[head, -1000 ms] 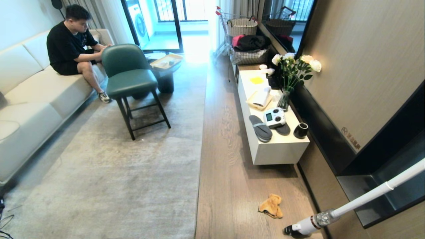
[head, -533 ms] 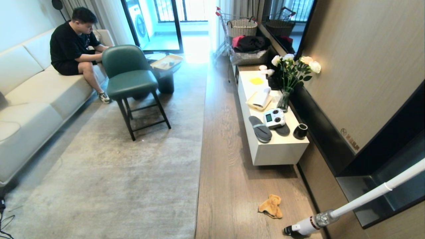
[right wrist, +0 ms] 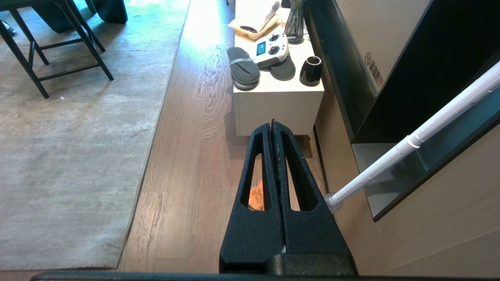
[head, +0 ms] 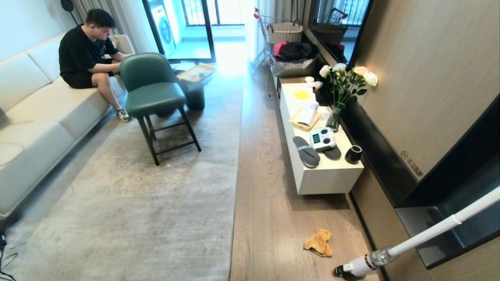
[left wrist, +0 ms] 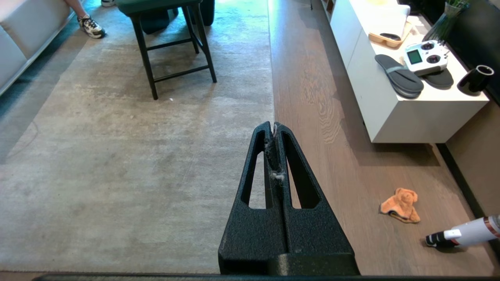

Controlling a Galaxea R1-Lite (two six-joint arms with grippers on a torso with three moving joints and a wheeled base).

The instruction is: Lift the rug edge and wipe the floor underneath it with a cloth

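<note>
Orange cloth (head: 318, 242) on floor (head: 269, 218) — wrist views alone show both pincers (left wrist: 273, 125) (right wrist: 272, 124) clenched, empty.

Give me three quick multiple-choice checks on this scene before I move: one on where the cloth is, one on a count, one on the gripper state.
1. Where is the cloth?
A. On the rug
B. On the bare floor, between the rug edge and the vacuum cleaner head
C. On the white cabinet

2. How many grey slippers lie on the white cabinet?
A. One
B. Two
C. Four

3. What state are the left gripper and right gripper in?
A. Both shut and empty
B. Both open
C. One is clamped on the cloth

Answers: 1 B, the head view shows it crumpled on the planks, apart from the rug. 2 B, one lies in full view and a second peeks out from under the white remote controller. 3 A, each wrist view shows the fingers pressed together with nothing between them.
</note>
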